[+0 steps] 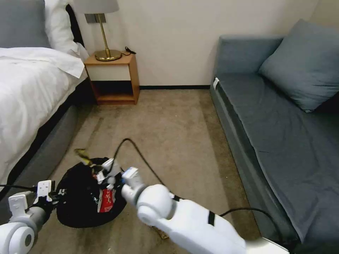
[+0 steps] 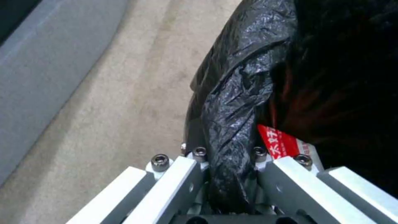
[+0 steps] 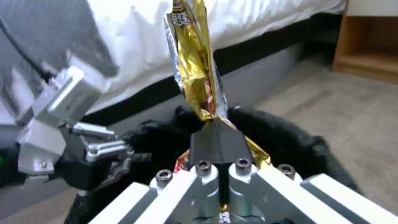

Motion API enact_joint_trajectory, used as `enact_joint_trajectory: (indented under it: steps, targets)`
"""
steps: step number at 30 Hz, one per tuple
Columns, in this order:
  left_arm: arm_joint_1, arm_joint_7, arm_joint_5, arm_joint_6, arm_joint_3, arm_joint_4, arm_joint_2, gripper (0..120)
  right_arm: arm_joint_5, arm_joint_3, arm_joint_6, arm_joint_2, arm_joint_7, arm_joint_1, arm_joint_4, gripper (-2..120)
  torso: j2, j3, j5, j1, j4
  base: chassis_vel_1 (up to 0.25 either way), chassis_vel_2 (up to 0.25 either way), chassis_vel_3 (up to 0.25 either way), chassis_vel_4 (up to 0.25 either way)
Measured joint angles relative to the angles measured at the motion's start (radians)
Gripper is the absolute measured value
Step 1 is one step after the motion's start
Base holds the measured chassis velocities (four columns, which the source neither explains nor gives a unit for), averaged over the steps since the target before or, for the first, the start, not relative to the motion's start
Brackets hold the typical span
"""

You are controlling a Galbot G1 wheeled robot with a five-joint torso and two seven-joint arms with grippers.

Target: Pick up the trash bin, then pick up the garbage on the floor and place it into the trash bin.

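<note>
A gold wrapper (image 3: pixel 195 62) is pinched between the closed jaws of the right gripper (image 3: pixel 218 130), its long axis standing straight out from the fingertips — the free end well past them. Directly beneath the gripper the bin (image 1: pixel 81 197) is held, its black-lined mouth open under the wrapper's pinched end. The bin's near rim is clamped by the left gripper (image 2: pixel 230 174), closed on the crinkled liner. A red bag (image 1: pixel 106 200) is seen already inside the bin. The wrapper is judged to lie over the opening — the free end leaning out past the far rim, toward the bed (image 1: pixel 28 84).
</note>
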State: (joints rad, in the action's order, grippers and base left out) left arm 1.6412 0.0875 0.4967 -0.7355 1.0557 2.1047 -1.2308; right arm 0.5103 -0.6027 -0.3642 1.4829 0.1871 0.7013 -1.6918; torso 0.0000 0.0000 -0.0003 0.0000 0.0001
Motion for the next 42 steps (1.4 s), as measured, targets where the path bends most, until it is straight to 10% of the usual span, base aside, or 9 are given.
enact_joint_trajectory:
  steps: [23,29,35,42]
  targets:
    - [-0.003,0.000,-0.001,0.000,0.003,-0.014,0.006,3,-0.006,0.041,-0.046,-0.005,-0.017,0.049,-0.014,73,0.000,0.000,0.0003,0.000,0.0000,0.000,0.000,0.000,0.000]
    - [-0.004,0.000,0.000,0.000,0.039,-0.042,0.025,3,-0.021,0.125,-0.073,-0.135,-0.017,0.126,-0.130,96,0.000,0.000,0.0006,0.000,-0.0001,0.000,0.000,0.000,0.000]
    - [0.000,0.005,0.004,0.000,0.070,-0.064,0.036,3,-0.082,0.217,-0.138,-0.290,-0.020,0.216,-0.128,100,0.000,0.000,0.0006,0.000,-0.0003,0.000,0.000,0.000,0.000]
    - [0.002,0.011,0.017,0.000,0.087,-0.082,0.040,3,-0.111,0.235,-0.172,-0.299,-0.023,0.230,0.016,100,0.000,0.000,0.0004,0.000,-0.0003,0.000,0.000,0.000,0.000]
